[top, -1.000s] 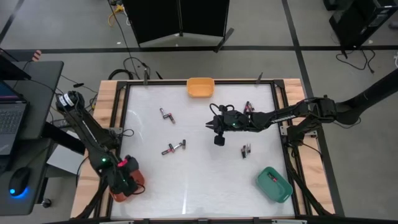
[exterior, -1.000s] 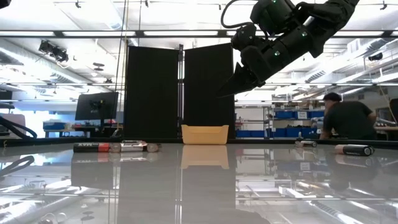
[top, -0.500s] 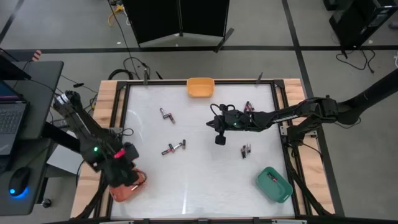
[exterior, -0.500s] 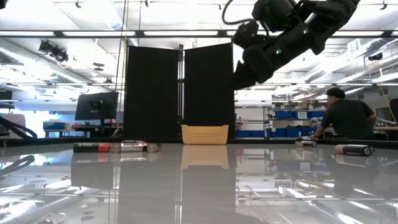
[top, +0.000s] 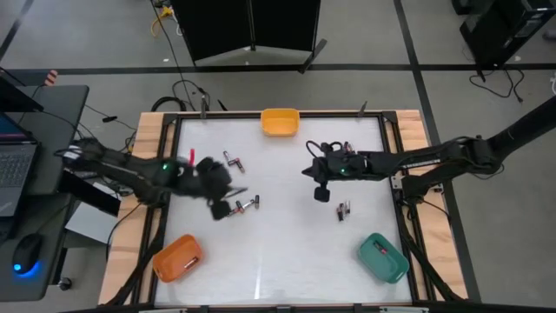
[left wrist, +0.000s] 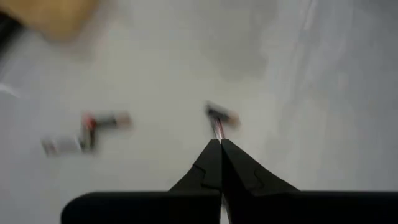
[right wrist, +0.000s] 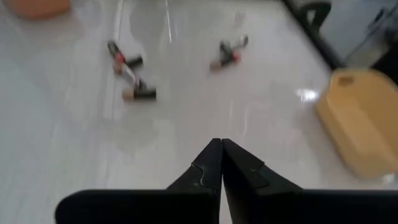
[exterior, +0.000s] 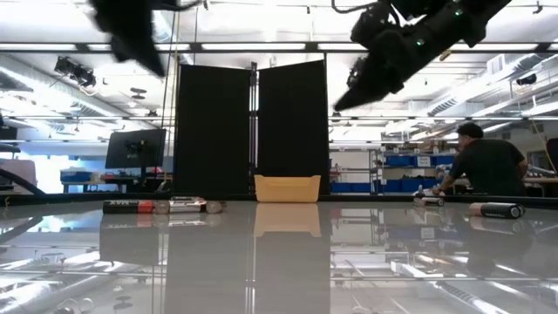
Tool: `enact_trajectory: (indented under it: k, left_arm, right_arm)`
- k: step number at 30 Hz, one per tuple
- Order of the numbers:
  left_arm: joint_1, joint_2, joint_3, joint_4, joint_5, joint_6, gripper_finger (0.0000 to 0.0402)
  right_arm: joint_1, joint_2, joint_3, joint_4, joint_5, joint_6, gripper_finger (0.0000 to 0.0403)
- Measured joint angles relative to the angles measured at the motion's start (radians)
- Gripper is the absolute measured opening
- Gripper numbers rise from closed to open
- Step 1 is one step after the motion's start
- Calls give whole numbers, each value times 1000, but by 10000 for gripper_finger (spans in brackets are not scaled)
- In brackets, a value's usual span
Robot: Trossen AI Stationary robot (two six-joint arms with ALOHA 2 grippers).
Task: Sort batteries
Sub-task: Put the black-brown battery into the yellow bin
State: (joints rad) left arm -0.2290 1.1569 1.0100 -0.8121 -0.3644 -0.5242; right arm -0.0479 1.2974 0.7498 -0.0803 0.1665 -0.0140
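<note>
The left gripper (top: 219, 209) is held above the table (top: 278, 261) with its fingers (left wrist: 211, 163) pressed together and nothing between them. A battery cluster (top: 244, 206) lies just beside its tip, and a second cluster (top: 232, 161) lies a little farther off.

The right gripper (top: 321, 193) is suspended over the table centre, fingers (right wrist: 211, 158) closed tip to tip and empty. One battery cluster (top: 344, 209) lies near its tip; another (top: 347, 149) lies beyond the arm.

A yellow bin (top: 280, 121), an orange bin (top: 177, 257) and a green bin (top: 383, 257) are positioned well apart from both grippers.
</note>
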Motion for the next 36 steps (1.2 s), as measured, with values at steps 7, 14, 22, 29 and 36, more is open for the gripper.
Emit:
enact_trajectory:
  k: [7,14,22,29,36]
  left_arm:
    - [183,73,0,240,99,311,2]
    - [279,218,-1,486,270,488,1]
    - [364,381,-1,801,453,601,1]
    - [433,458,-41,1033,558,628,3]
    - [515,451,-235,1394,622,547,4]
  right_arm:
    - [0,-33,0,-138,0,128,21]
    - [0,-35,0,-213,0,223,39]
    - [0,-34,0,-237,-7,126,32]
    - [-13,-19,0,-231,-11,152,20]
    - [-36,54,0,-253,112,488,18]
